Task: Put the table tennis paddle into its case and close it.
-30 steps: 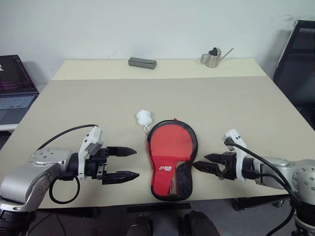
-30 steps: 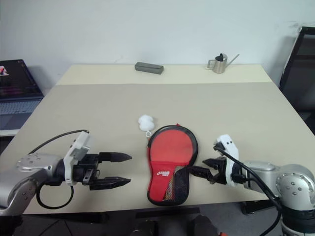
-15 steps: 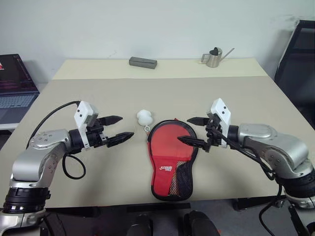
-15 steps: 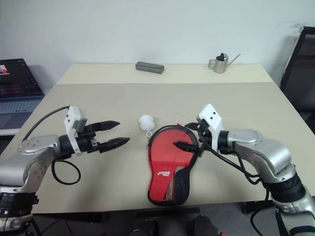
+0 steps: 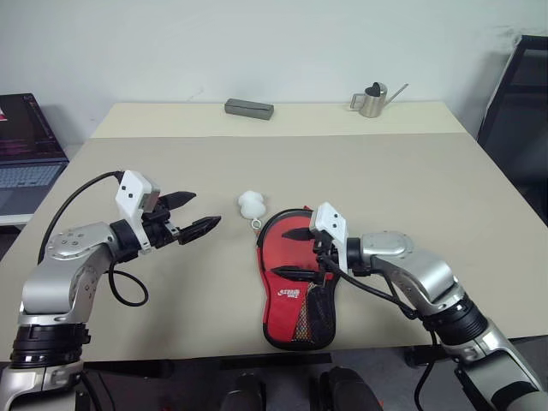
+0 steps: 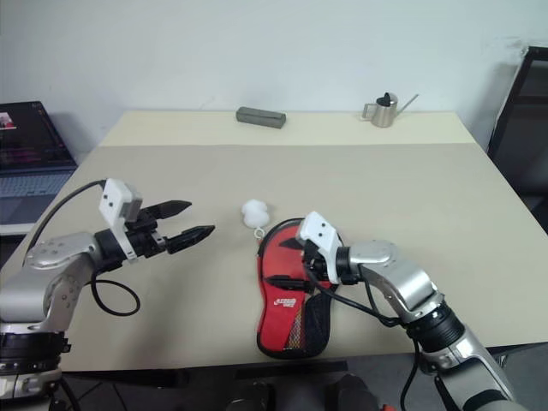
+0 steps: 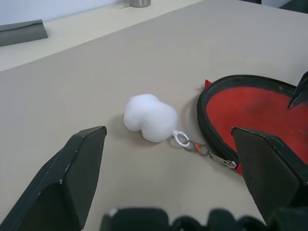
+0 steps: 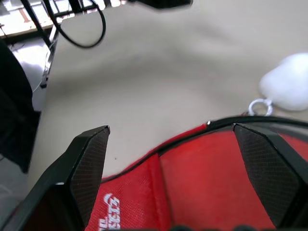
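Red, paddle-shaped fabric case [image 5: 296,278] with black zipper edge lies flat on the beige tabletop [image 5: 411,180], mesh pocket up; the red-faced table tennis paddle [image 5: 295,244] appears to rest inside its open round end, handle hidden. Right hand [image 5: 293,253] hovers directly over that end, fingers spread wide and empty, apparently placed to grip the case edge. Left hand [image 5: 199,212], equally wide and empty, points toward the white fluffy zipper charm [image 5: 250,204] lying ahead of it, probably to draw the zipper shut.
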Robot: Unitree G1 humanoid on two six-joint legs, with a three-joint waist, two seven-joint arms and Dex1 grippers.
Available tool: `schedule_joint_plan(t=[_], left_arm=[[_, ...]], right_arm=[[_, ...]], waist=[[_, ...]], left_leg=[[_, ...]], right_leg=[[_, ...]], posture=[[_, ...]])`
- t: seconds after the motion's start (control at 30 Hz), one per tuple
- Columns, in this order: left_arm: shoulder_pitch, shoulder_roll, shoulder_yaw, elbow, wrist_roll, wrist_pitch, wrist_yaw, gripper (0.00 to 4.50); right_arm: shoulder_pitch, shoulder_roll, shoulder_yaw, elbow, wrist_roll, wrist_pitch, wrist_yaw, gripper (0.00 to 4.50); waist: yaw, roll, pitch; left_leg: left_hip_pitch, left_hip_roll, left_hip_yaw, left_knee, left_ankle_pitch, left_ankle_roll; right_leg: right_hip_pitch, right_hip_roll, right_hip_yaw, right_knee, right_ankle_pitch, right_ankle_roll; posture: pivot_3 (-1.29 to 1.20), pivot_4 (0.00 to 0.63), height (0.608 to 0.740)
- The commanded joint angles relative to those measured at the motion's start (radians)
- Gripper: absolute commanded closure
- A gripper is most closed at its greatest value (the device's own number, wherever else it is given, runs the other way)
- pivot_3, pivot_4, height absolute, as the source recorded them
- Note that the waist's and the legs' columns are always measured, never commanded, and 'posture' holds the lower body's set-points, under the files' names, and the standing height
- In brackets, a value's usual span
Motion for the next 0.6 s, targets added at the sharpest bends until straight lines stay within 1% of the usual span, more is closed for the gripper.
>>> schedule_joint_plan(t=[0.03,0.17,0.27,0.37,0.43,0.6], left_arm=[[-0.043,0.007,0.014,0.019,0.012,-0.019,0.004,0.00],[-0.076,-0.012,-0.009,0.037,0.025,-0.017,0.010,0.00],[-0.103,-0.027,-0.031,0.050,0.032,-0.009,0.008,0.00],[-0.162,-0.056,-0.074,0.098,0.045,0.020,0.007,0.00],[-0.197,-0.065,-0.105,0.141,0.071,0.030,0.010,0.00],[-0.344,-0.150,-0.185,0.356,0.175,-0.023,0.062,0.00]], right_arm=[[-0.058,0.027,0.011,0.153,-0.092,-0.020,-0.010,0.02],[-0.086,0.032,0.026,0.265,-0.186,-0.056,-0.004,0.02],[-0.084,0.026,0.041,0.289,-0.237,-0.072,0.014,0.02],[-0.079,0.028,0.042,0.298,-0.267,-0.090,0.026,0.02],[-0.080,0.037,0.036,0.302,-0.275,-0.090,0.027,0.02],[-0.081,0.069,0.026,0.320,-0.295,-0.093,0.020,0.02]], waist=[[0.000,0.000,0.000],[0.000,0.000,0.000],[0.000,-0.001,0.000],[0.001,-0.001,-0.001],[0.002,-0.001,-0.001],[0.004,-0.002,-0.001]], left_leg=[[0.000,0.000,0.000,0.000,0.000,0.000],[0.000,0.000,0.000,0.000,0.000,0.000],[0.001,0.000,0.000,0.000,0.000,0.000],[0.001,0.000,0.000,0.000,0.000,0.000],[0.002,0.000,0.000,0.001,0.000,0.000],[0.005,-0.001,0.000,0.001,0.000,0.000]], right_leg=[[0.000,0.000,0.000,0.000,0.000,0.000],[0.000,0.000,0.000,0.001,0.000,0.000],[0.000,0.000,0.000,0.001,0.000,0.000],[0.000,0.000,0.000,0.001,0.000,0.000],[0.002,0.000,-0.001,0.002,0.000,0.000],[0.004,0.000,-0.001,0.002,0.000,0.000]], posture=[[0.00,0.150,0.740],[0.00,0.150,0.740],[0.00,0.150,0.740],[0.00,0.150,0.740],[0.00,0.150,0.740],[0.00,0.150,0.740]])
